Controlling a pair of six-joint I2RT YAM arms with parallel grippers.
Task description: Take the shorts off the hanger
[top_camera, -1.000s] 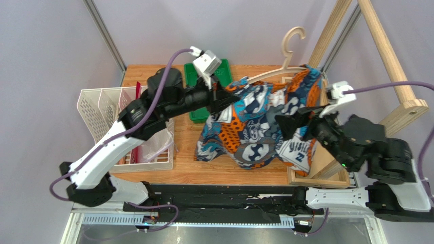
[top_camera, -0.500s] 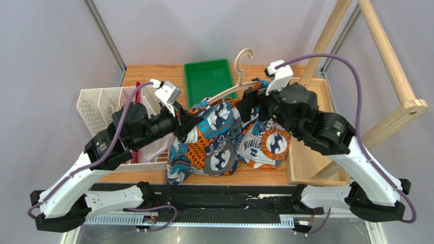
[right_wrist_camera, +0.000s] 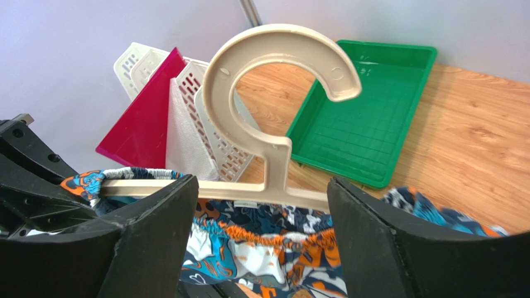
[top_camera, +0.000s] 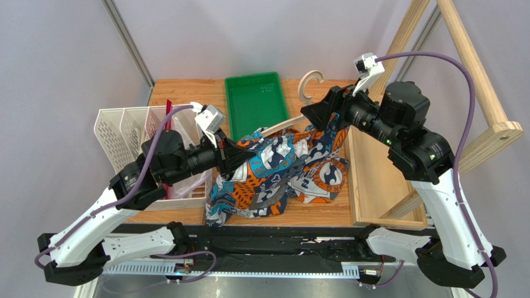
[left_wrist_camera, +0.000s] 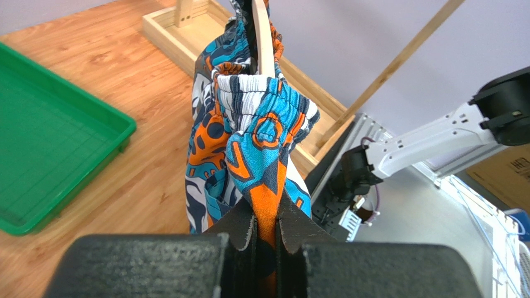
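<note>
The left gripper (left_wrist_camera: 266, 233) is clamped on the shorts (left_wrist_camera: 255, 133). Its two fingers are pressed together with only a thin fold of orange and teal cloth between the pads. Straight out from the tips, the cloth rises to the gathered white-striped waistband. Just past that, the thin wooden edge of the hanger (left_wrist_camera: 261, 37) comes up out of the waistband, so the shorts are still threaded on it. The rest of the garment hangs down toward the counter (left_wrist_camera: 143, 180). To this gripper's left the green tray (left_wrist_camera: 50, 155) lies flat, and farther ahead is a shallow wooden box frame (left_wrist_camera: 168, 31).

The right gripper (right_wrist_camera: 261, 186) is spread wide. The hanger's neck and rounded hook stand in the gap just beyond its tips, and the hanger's bar runs crosswise from one finger to the other. I cannot tell whether the fingers touch the wood. Patterned cloth bunches directly below the bar, between the fingers. Beyond the hook on the left stand white slotted racks (right_wrist_camera: 211, 124) and a red sheet (right_wrist_camera: 143, 112).
</note>
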